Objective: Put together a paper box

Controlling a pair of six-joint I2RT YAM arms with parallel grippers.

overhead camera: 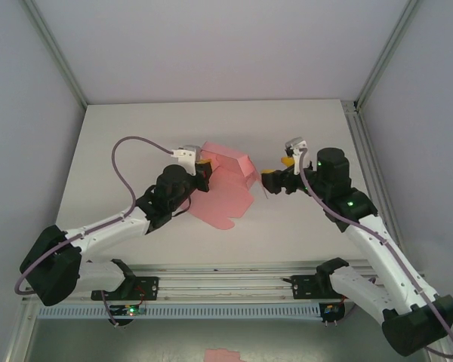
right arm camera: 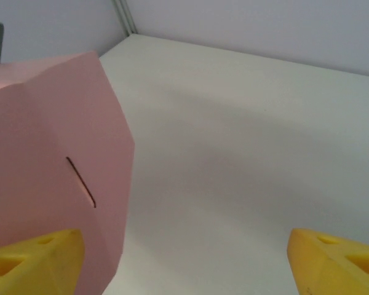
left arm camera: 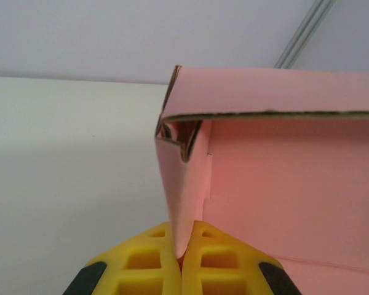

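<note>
Two hands are placed at the half-folded paper box (overhead camera: 228, 188) in the middle of the bench (overhead camera: 128, 136): the left hand (left arm camera: 181, 258) is clenched on an upright wall (left arm camera: 179, 196), the right hand (right arm camera: 184, 249) is spread beside the slotted flap (right arm camera: 49, 153), which should be pinched squarely.

Paper box (overhead camera: 228, 187) lies at the middle of the bench (overhead camera: 136, 136), its raised part toward 12 o'clock and a flat panel spread toward 6. Left gripper (overhead camera: 203, 163) is at the box's 10 o'clock edge, with a box wall between its fingers. Right gripper (overhead camera: 275, 176) sits just beside the box at 3 o'clock. A small scrap (overhead camera: 223, 354) lies at 6 o'clock, past the bench's near rail.
</note>
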